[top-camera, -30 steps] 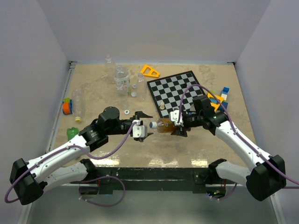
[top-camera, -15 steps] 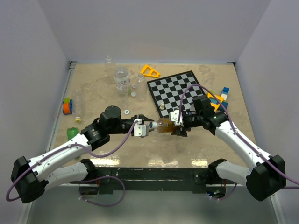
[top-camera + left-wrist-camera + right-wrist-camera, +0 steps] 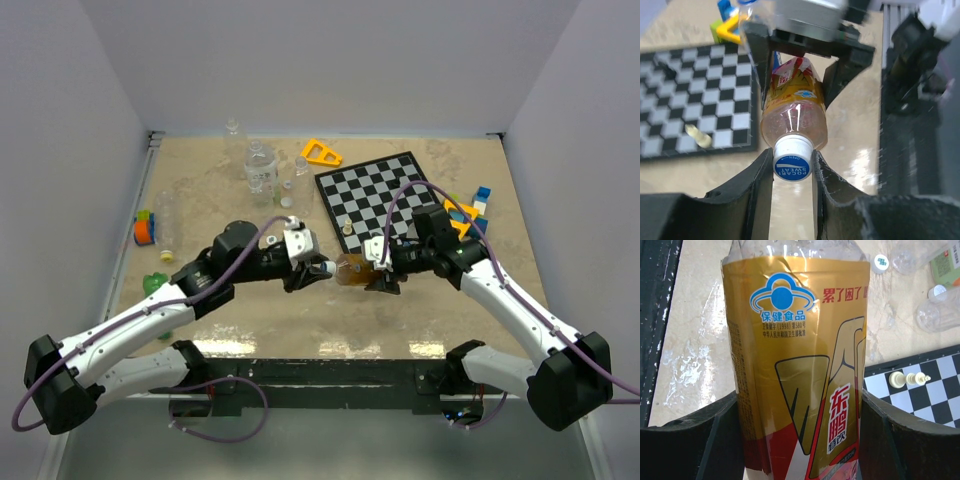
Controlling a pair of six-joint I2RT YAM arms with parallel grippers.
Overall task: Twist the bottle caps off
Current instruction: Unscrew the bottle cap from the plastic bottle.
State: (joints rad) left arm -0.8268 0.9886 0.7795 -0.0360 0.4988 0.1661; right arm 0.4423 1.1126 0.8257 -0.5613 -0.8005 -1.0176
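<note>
The left end effector (image 3: 792, 166) is clenched on the blue-topped white plastic screw cap (image 3: 792, 161), with one finger pressed to each side. The cap is seated on the neck of the amber-brown plastic bottle (image 3: 794, 117) with a gold label. That bottle is held level above the tabletop (image 3: 400, 320), neck towards 9 o'clock, and its body is clamped by the right end effector (image 3: 800, 427). No gap is seen between cap and neck, so this cap is judged gripped but not yet unscrewed.

From the held bottle in the top view, a small green plastic bottle (image 3: 155, 285) is lying at 9 o'clock near the tabletop's edge. A clear labelled plastic bottle (image 3: 260, 165) is standing at 11 o'clock. Whether their caps are on cannot be told. Both are judged left to be done.
</note>
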